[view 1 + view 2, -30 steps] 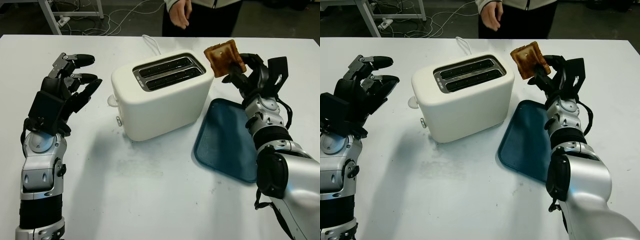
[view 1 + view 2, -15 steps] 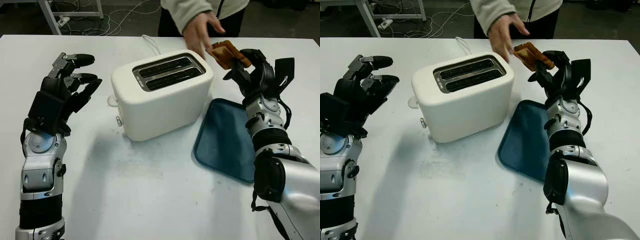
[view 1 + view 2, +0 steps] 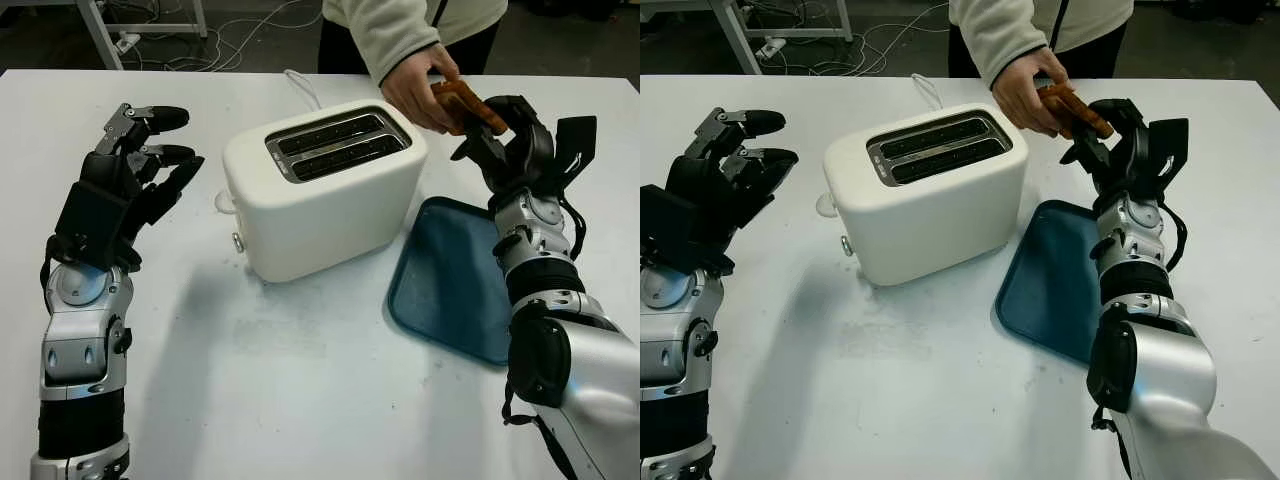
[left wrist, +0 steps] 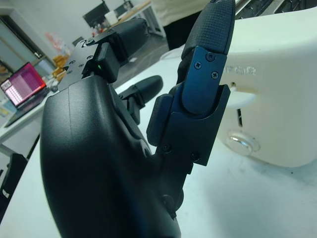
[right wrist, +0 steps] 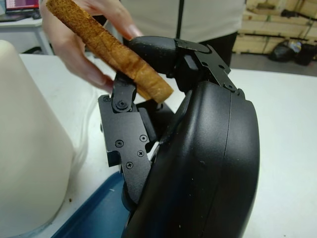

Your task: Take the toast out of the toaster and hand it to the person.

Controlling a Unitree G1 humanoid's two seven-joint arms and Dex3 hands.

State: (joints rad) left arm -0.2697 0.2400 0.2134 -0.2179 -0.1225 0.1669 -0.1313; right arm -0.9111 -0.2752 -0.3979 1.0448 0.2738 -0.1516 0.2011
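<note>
Right of the toaster (image 3: 322, 188), above the table, the right hand (image 3: 512, 140) pinches the toast (image 3: 462, 103) between curled fingers (image 5: 130, 106); a person's hand (image 3: 420, 85) apparently grips its far end. Left hand (image 3: 125, 185) open, at left.

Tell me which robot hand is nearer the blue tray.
Right. The right hand, gripping the toast, is just beyond the blue tray; the open left hand hovers across the toaster.

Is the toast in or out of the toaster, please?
Out: the right hand holds the toast beside the toaster, whose slots look empty.
</note>
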